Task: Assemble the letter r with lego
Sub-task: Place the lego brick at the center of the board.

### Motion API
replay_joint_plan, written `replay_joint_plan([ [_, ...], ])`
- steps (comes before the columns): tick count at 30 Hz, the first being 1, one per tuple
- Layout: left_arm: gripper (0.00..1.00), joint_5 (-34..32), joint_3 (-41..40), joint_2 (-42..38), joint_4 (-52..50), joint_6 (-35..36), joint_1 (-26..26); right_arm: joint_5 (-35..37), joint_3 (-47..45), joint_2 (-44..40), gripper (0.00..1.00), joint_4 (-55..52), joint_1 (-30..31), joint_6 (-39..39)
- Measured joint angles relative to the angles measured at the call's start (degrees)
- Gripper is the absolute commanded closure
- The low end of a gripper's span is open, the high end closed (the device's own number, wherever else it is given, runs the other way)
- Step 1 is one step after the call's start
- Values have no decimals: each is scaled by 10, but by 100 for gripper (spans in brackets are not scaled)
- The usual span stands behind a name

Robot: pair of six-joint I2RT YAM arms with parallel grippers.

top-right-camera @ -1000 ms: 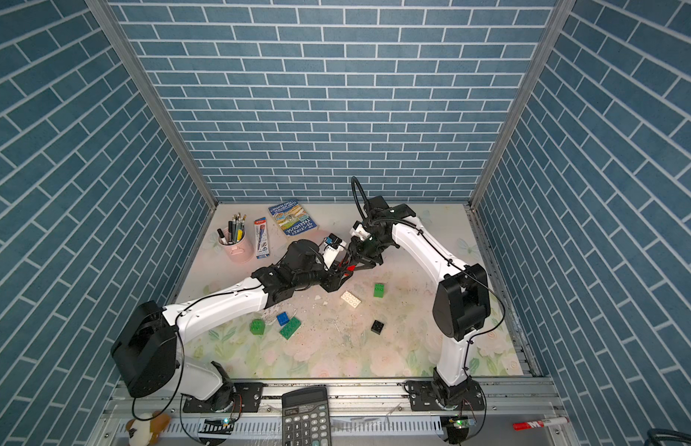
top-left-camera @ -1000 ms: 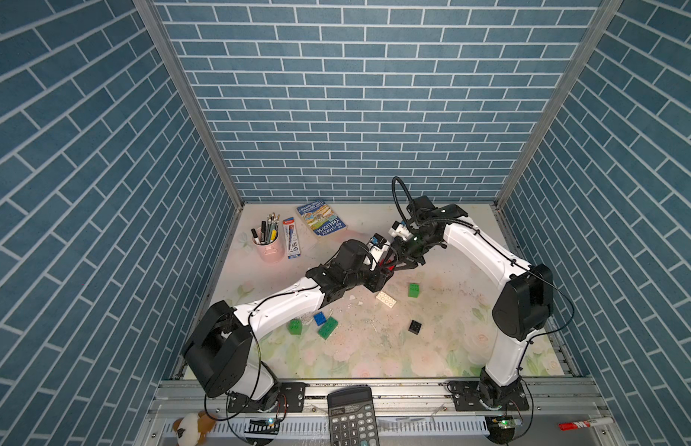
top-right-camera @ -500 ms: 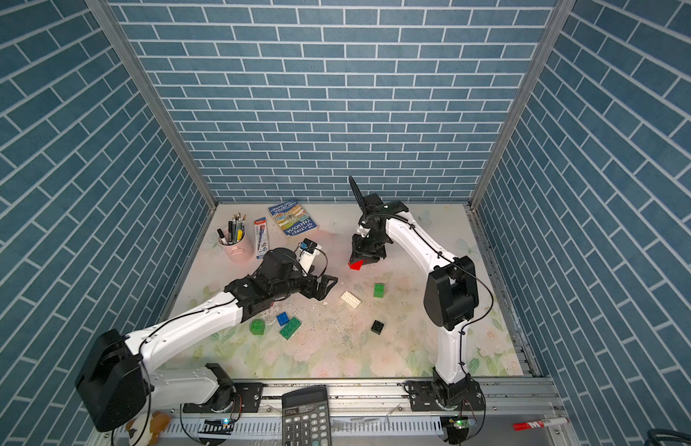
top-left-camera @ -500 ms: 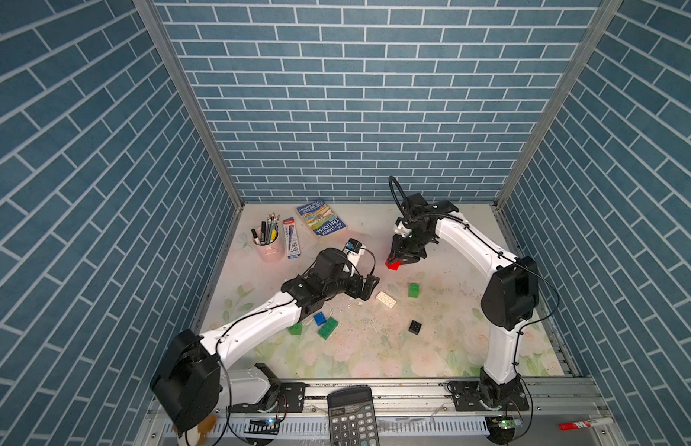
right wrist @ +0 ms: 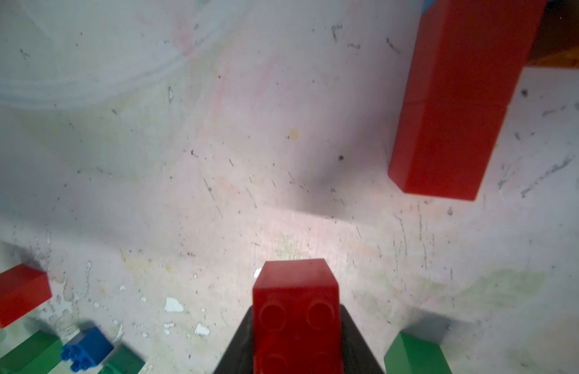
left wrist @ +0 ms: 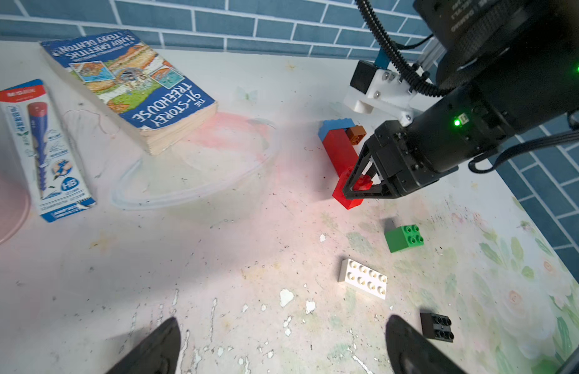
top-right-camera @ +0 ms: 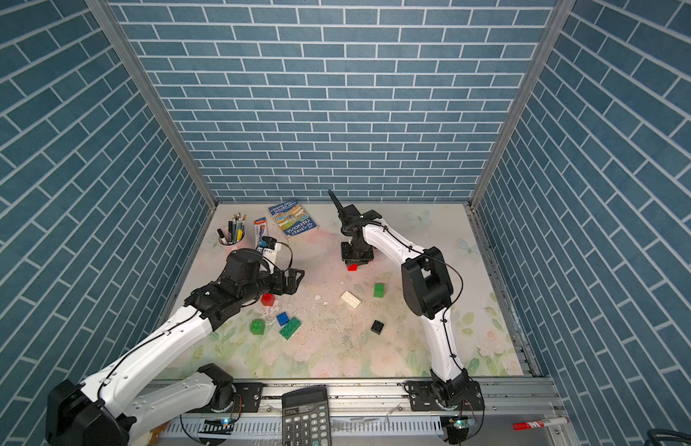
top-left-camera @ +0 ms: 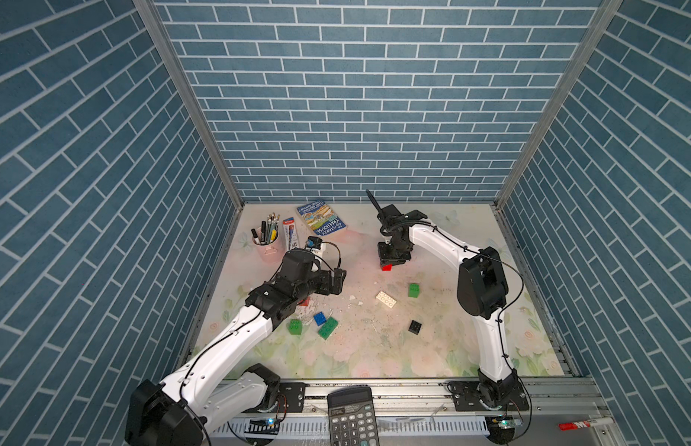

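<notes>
The right gripper (left wrist: 361,187) pinches a red brick (right wrist: 296,291) by its flat sides, probably a sound hold for a light, hard, slick piece, while the left gripper (top-left-camera: 337,281) stands spread wide, empty.

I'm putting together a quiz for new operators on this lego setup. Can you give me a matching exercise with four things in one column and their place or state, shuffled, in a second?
Things:
1. right hand
2. left hand
3. white brick
4. calculator

Place or state:
A. on the metal frame in front of the table
B. open, holding nothing
C. shut on a red brick
D. lying flat on the table, studs up

Pairs: 1-C, 2-B, 3-D, 4-A
</notes>
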Motion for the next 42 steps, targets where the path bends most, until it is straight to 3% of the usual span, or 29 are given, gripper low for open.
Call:
replay_joint_plan([
  [16, 0, 13, -8, -63, -43, 11, 53, 111, 14, 56, 74, 43, 45, 53],
  [28, 0, 23, -14, -97, -73, 26, 64, 127, 7, 56, 55, 50, 66, 86],
  [36, 0, 24, -15, -113, -75, 27, 64, 131, -7, 56, 36, 50, 73, 100],
  [42, 0, 26, -15, -114, -75, 29, 64, 139, -26, 35, 33, 36, 73, 100],
])
